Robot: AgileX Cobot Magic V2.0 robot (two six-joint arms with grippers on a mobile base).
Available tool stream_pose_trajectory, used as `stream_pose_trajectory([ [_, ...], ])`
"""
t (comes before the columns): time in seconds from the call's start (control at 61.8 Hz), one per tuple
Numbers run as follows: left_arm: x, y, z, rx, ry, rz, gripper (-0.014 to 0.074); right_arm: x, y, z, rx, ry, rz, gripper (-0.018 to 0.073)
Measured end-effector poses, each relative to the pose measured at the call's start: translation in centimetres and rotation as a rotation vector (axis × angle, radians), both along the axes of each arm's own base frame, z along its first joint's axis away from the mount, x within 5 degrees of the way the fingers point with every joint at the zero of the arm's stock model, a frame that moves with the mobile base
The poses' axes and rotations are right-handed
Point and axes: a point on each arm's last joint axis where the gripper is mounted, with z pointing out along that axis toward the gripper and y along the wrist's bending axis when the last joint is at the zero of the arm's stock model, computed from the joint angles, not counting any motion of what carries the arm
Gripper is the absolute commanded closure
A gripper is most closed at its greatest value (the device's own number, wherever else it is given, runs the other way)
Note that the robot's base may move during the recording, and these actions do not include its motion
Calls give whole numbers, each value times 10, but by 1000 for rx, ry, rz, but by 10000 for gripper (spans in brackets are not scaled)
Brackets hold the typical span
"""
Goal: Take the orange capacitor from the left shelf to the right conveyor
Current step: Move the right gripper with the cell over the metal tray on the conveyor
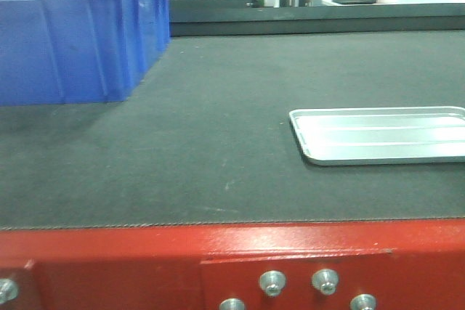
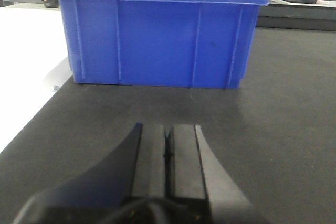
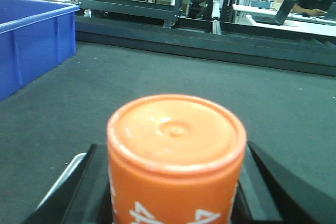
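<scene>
Right wrist-mounted view is filled by the capacitor (image 3: 176,156), one smooth orange cylinder with a flat, rounded-rim top, a small raised dimple at its centre and the tops of white characters cut off by the lower edge. It stands upright between the two dark, matte fingers of the right end effector (image 3: 176,195), which grips it from either side. The conveyor (image 3: 157,77) lies below and ahead of it, though whether the base touches the belt cannot be told. That belt is a wide, dark grey, finely textured sheet. In the front view its near edge meets a glossy red metal frame (image 1: 145,266) carrying five silver round-headed bolts (image 1: 272,281). Two things sit on the belt: one large blue plastic bin (image 1: 73,41) with ribbed walls and a thick rim at the left, and one shallow, shiny metal tray (image 1: 378,134) with rounded corners at the right, well apart from the bin. In the left wrist view, the left end effector (image 2: 168,153) hovers over the belt facing the bin, its two flat black pads (image 2: 152,156) pressed together with nothing between them.
</scene>
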Motion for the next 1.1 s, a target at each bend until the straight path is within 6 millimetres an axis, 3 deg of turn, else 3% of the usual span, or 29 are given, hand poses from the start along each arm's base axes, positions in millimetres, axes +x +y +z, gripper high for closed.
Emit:
stream_pose_trajectory([
  [0.923, 0, 0, 0, 0, 0, 0, 723, 0, 0, 0, 0, 0, 0, 452],
  [1.101, 0, 0, 0, 0, 0, 0, 723, 20, 2, 0, -5, 47, 1, 452],
])
